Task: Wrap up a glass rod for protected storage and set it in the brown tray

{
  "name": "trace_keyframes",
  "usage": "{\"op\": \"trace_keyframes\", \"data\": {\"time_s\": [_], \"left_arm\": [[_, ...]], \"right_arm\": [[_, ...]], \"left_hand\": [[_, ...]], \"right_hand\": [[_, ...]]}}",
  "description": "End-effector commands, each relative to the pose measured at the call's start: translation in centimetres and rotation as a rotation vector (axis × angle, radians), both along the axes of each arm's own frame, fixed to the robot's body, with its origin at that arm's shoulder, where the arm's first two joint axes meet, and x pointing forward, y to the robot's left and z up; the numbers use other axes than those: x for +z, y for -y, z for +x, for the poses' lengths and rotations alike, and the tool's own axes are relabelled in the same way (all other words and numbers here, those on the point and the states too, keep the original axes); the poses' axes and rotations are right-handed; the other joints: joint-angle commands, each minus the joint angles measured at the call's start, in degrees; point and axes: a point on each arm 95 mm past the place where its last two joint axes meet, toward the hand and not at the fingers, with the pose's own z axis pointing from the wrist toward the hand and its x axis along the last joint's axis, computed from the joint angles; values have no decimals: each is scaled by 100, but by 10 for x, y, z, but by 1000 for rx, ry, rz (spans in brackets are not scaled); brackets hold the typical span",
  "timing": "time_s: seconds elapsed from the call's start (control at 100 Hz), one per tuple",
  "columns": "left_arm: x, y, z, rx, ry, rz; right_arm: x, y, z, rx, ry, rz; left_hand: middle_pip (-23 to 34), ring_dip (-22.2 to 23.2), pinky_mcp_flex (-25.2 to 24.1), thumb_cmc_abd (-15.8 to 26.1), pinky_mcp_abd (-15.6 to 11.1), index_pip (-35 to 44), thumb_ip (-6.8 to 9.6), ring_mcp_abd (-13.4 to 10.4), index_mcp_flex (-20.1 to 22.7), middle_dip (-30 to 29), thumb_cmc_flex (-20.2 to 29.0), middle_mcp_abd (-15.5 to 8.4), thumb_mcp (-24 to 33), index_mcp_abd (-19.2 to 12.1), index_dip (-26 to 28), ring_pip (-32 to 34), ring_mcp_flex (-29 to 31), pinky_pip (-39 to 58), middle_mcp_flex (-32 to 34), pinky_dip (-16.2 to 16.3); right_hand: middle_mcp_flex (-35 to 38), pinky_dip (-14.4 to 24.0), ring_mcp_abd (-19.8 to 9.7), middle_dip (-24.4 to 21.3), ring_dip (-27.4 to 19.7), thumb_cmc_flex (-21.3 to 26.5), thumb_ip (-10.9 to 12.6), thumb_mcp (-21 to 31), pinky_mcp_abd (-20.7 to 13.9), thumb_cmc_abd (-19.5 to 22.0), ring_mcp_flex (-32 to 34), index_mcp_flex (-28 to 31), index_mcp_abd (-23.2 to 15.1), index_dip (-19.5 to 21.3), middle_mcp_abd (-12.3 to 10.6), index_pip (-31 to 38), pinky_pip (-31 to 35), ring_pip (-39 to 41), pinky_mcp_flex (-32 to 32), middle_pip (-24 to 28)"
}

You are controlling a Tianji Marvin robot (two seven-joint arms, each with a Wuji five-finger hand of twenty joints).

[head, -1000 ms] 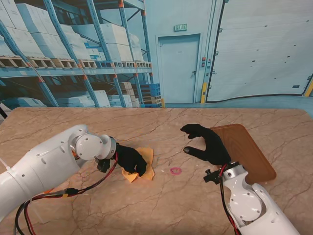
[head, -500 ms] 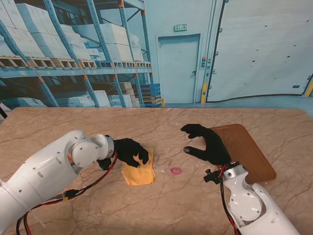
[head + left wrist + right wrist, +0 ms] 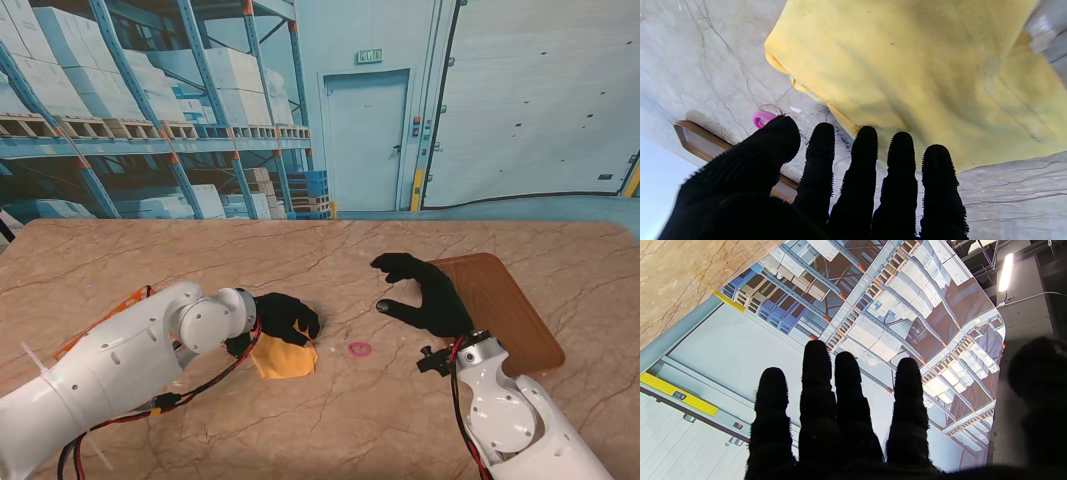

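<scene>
Step in hand: wrapping. The yellow cloth (image 3: 283,358) lies folded in a rough bundle on the surface (image 3: 330,420), left of its middle; by my judgement the fold-over is being pressed or rolled, not yet finished.

Left hand (image 3: 286,317): it sits on the cloth's far edge, palm down. In the left wrist view the fingers (image 3: 865,146) are curled and close side by side, their tips at the cloth's edge. They grip nothing that I can see; it is a part-open hand with curled fingers, touching or just above the cloth.

Glass rod: not visible in any view. I judge it to be inside the cloth, but the pictures do not show it.

Pink ring (image 3: 359,349): a small loop lying on the surface between the cloth and the right hand, apart from both. It looks like a band for tying the bundle; that is a guess.

Right hand (image 3: 425,292): raised over the surface just beside the tray's near-left edge, fingers spread and slightly curled, holding nothing.

Brown tray (image 3: 500,310): toward the surface's right edge, with nothing seen in it.

Next move calls for: closing the cloth tight around the rod, a firm grasp of the whole bundle, then carrying it right to the tray.
</scene>
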Motion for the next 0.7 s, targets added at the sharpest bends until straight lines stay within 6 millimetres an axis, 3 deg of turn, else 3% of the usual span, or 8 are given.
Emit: {"op": "trace_keyframes", "data": {"time_s": [0.0, 0.13, 0.36, 0.69], "left_arm": [[-1, 9, 0, -16, -16, 12], [-5, 18, 0, -4, -54, -5], [-5, 32, -2, -11, -83, -44], [5, 31, -2, -9, -46, -63]], "right_arm": [[1, -3, -2, 4, 7, 9], [1, -3, -3, 4, 7, 10], [1, -3, -3, 4, 7, 11], [2, -3, -3, 4, 11, 14]], "left_hand": [[-190, -197, -76, 248, 93, -196, -35, -44, -33, -123, 55, -10, -184, 71, -79, -187, 34, 50, -120, -118], [-222, -303, -118, 495, 82, -318, 64, -32, -164, -154, 59, 7, -414, 122, -123, -296, -27, -123, -182, -312], [-285, -364, -115, 605, 117, -362, 96, -3, -211, -213, 42, -2, -544, 86, -160, -357, -45, -135, -256, -396], [-327, -373, -117, 669, 137, -395, 103, 51, -223, -251, 63, 3, -689, 30, -173, -353, -50, -89, -337, -436]], "right_hand": [[22, 149, -33, 0, 64, -110, 137, 23, -12, 127, -7, -75, -50, -18, -9, -44, 114, 78, -22, 64], [26, 149, -36, 1, 64, -115, 137, 22, -15, 129, -3, -78, -47, -20, -1, -47, 115, 80, -20, 66], [25, 149, -36, 0, 66, -118, 137, 23, -15, 129, -2, -74, -49, -20, -11, -47, 116, 82, -21, 65], [24, 148, -33, 0, 66, -118, 137, 21, -15, 136, -5, -77, -49, -21, -2, -50, 115, 83, -22, 65]]}}
